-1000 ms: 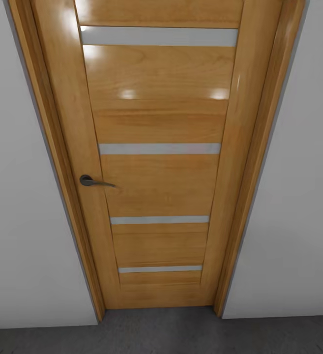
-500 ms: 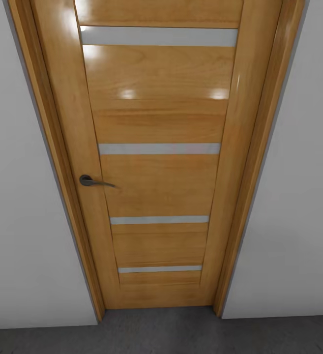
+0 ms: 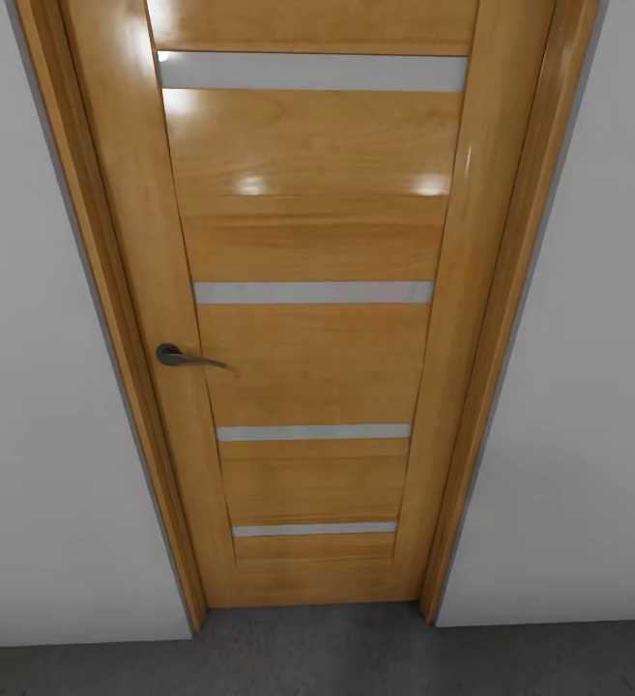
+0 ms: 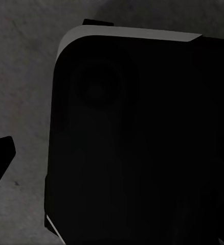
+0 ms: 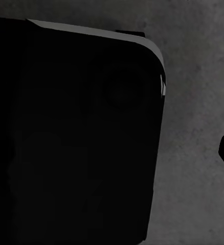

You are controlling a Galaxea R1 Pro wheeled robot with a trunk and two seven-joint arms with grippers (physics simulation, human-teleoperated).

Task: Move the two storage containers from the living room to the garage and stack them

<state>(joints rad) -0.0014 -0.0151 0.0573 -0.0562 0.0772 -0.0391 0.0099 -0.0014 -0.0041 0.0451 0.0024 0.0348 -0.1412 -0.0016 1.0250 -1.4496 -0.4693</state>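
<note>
A shut slatted wooden door (image 3: 312, 319) was faced across dark concrete floor (image 3: 307, 657); transit was judged underway. Passage called for its handle (image 3: 187, 358). Pincer states and the containers' whereabouts could not be told.

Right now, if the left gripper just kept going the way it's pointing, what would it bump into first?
Most likely the robot's own black base, which sits right ahead in the left wrist view, with grey concrete floor beyond it. Depth is hard to judge.

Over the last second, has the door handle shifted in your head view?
No. The door handle sits at the same spot against the wooden door and the door frame, so nothing has moved.
</note>
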